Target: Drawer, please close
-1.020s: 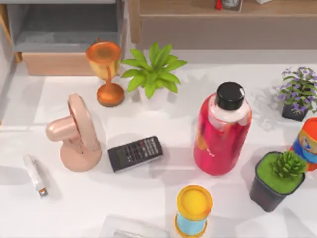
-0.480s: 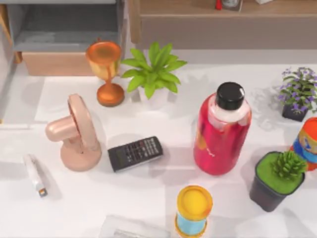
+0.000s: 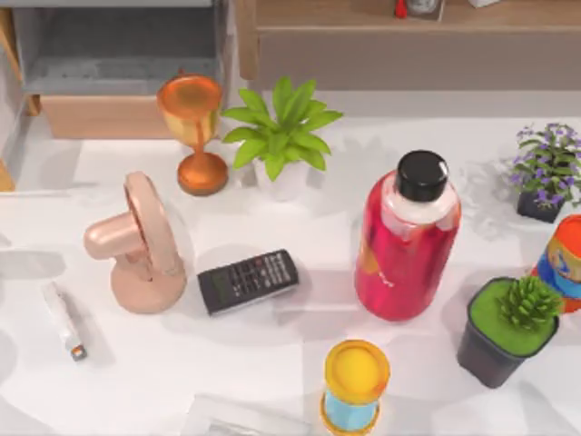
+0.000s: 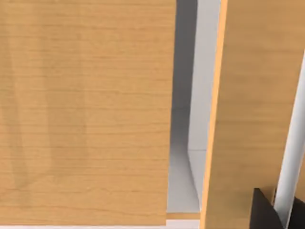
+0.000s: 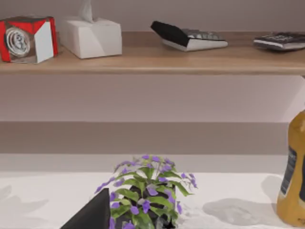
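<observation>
The drawer [image 3: 5, 175] is a narrow sliver cut off by the top view's left edge, with a bit of tan front below a grey side [image 3: 8, 113]. In the left wrist view, a tan wooden panel [image 4: 86, 114] stands very close, with a grey gap [image 4: 183, 143] and a second tan panel [image 4: 248, 105] beside it. A dark fingertip [image 4: 263, 213] of my left gripper shows at the corner next to a pale bar [image 4: 288, 157]. A dark fingertip [image 5: 90, 214] of my right gripper pokes in before a purple-flowered pot [image 5: 145, 198].
A wide grey-lined drawer [image 3: 104, 116] stands open at the back left. On the table are a copper goblet [image 3: 193, 127], green plant [image 3: 280, 127], pink fan [image 3: 136, 243], black remote [image 3: 247, 281], red bottle [image 3: 408, 241], yellow-lidded can [image 3: 356, 381] and potted succulent [image 3: 508, 329].
The drawer sliver at the left edge has slid toward the back, its tan front now higher in the top view. Shadows at the left have shifted. Table objects have not moved.
</observation>
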Controlling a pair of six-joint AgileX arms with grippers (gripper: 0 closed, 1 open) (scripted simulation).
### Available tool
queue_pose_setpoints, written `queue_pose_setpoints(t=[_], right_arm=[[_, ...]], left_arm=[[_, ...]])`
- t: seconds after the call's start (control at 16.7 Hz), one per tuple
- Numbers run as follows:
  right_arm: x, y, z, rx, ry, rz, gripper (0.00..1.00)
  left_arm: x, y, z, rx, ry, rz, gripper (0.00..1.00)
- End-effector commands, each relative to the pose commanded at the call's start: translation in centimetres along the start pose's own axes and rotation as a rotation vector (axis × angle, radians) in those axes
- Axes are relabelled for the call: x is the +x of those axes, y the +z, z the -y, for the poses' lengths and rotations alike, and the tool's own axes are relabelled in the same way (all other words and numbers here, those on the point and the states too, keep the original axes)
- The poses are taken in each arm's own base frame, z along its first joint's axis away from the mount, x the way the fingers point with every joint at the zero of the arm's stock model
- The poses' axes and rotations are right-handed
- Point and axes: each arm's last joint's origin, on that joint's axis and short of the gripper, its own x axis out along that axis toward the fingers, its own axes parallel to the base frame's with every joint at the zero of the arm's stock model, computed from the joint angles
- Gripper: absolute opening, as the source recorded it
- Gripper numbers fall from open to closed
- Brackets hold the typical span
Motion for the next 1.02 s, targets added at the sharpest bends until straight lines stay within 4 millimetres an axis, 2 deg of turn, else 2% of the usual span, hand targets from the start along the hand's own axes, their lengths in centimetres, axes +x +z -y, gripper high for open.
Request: queue_pose_setpoints(t=[0.3, 0.78, 1.02], right_arm=[[0.0, 0.0, 0.0, 0.0, 0.0, 0.0, 1.0], [0.0, 0.0, 0.0, 0.0, 0.0, 0.0, 1.0], [0.0, 0.0, 0.0, 0.0, 0.0, 0.0, 1.0]], left_arm=[[0.1, -0.2, 0.1, -0.003, -0.005, -0.007, 0.0], [5.7, -0.2, 0.1, -0.005, -0.006, -0.005, 0.0], [6.1, -0.1, 0.0, -0.005, -0.006, -0.005, 0.0]])
